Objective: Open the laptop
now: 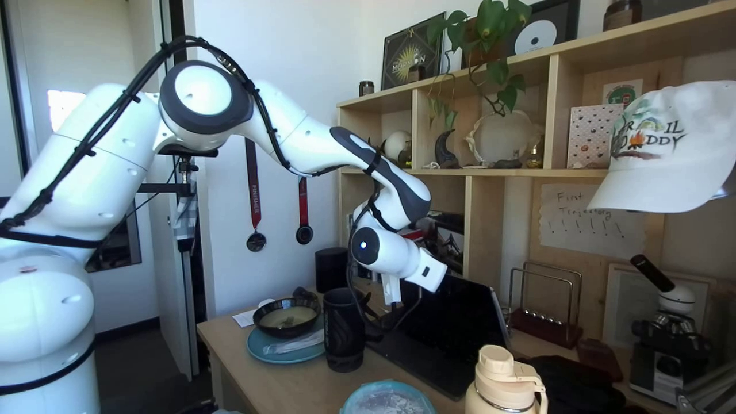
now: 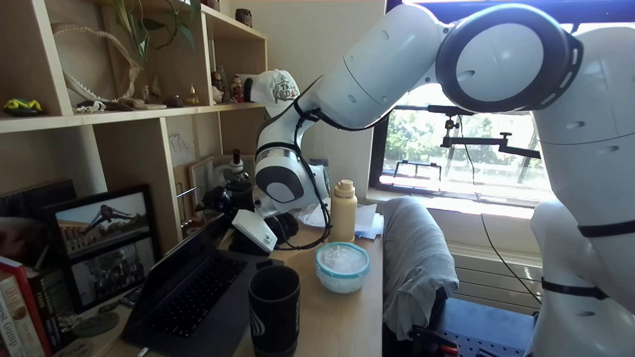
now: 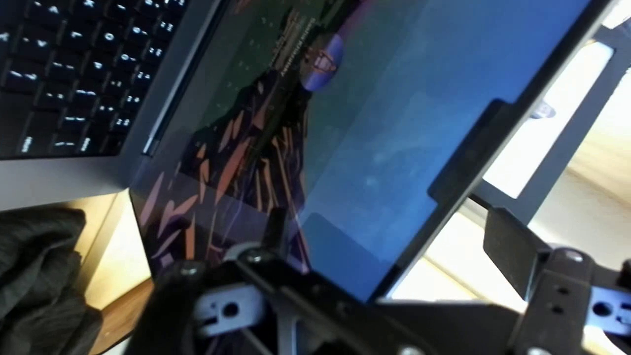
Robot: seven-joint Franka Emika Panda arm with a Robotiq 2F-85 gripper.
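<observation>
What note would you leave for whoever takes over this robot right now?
Jaws: open; the wrist view shows the upper edge of the lid between them. Contact unclear.
Laptop: on the desk, near the mug.
Done: lid raised, screen lit, keyboard exposed.
Left: seemingly little; perhaps ease away without knocking the lid, or tilt it further if wanted.

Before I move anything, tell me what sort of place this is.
Probably an office, perhaps at home: an open laptop on a wooden desk, with books and shelving alongside.
</observation>
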